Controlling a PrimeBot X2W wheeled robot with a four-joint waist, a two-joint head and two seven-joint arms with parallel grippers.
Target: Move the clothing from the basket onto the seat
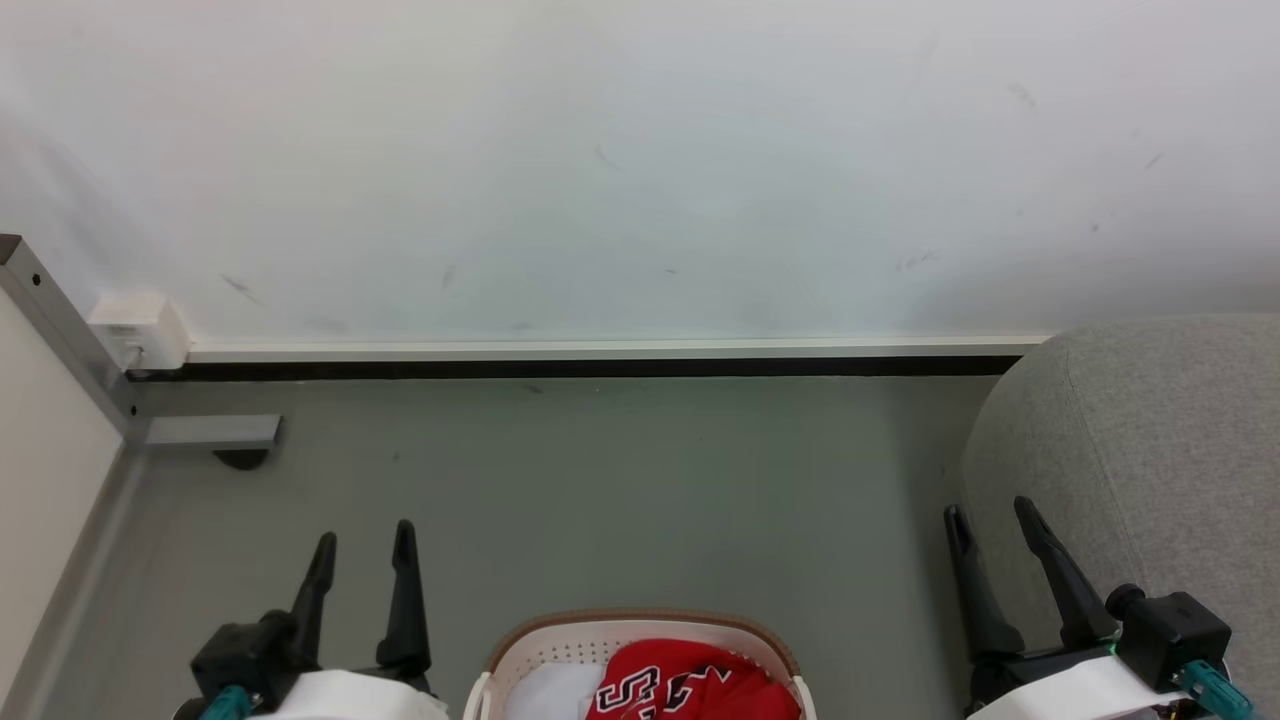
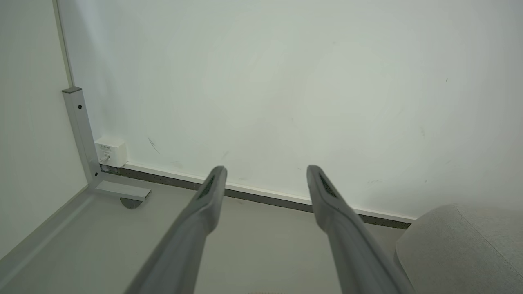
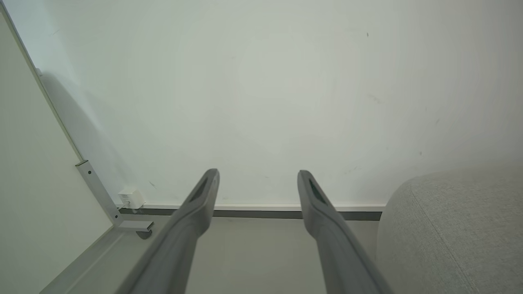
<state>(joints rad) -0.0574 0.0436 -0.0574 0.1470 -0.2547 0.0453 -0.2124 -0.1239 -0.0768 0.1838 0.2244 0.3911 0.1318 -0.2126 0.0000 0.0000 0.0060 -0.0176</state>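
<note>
The cream-white basket [image 1: 530, 645] with a brown rim sits on the floor at the bottom middle of the head view. Red clothing [image 1: 690, 680] with black-and-white letters lies bunched inside it, beside something white. The light-grey seat [image 1: 1150, 440] stands at the right, and again in the wrist views [image 2: 461, 249] [image 3: 453, 228]. My left gripper [image 1: 362, 540] is open and empty, left of the basket. My right gripper [image 1: 990, 518] is open and empty, its fingers in front of the seat's left edge. Both point toward the wall [image 2: 265, 173] [image 3: 258, 175].
A white wall with a dark skirting strip [image 1: 600, 366] closes off the far side. At the left, a grey metal frame leg [image 1: 60, 330] with a foot [image 1: 215, 432] and a white wall socket box [image 1: 140, 330]. Grey floor [image 1: 620, 500] lies between basket and wall.
</note>
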